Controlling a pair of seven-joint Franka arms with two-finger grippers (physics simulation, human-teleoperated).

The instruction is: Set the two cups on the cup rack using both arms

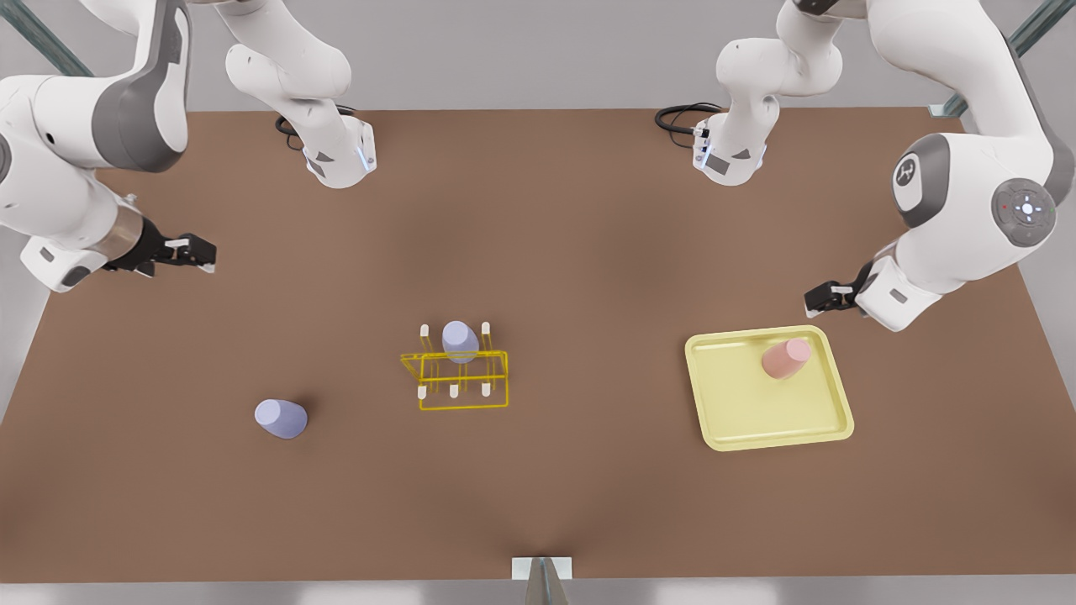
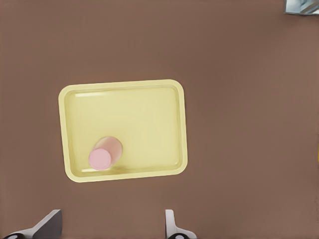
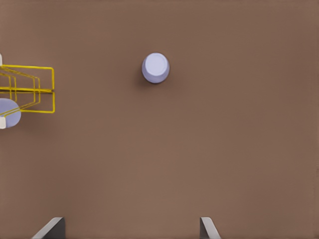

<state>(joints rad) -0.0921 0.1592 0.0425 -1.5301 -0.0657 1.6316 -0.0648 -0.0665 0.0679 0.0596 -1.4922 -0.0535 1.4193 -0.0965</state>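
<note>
My left claw [image 1: 820, 299] hangs wide open and empty above the brown desk [image 1: 588, 252], just off the rim of the yellow tray [image 1: 740, 412]; the pink cup [image 1: 786, 359] stands in the tray's near corner, well below and ahead of my fingers [image 2: 47, 226]. My right claw [image 1: 197, 252] hovers open and empty too, well apart from the lavender cup [image 1: 281, 418] standing alone on the desk. Between both claws sits the yellow wire rack [image 1: 458, 378], a second lavender cup [image 1: 460, 340] already on a peg.
</note>
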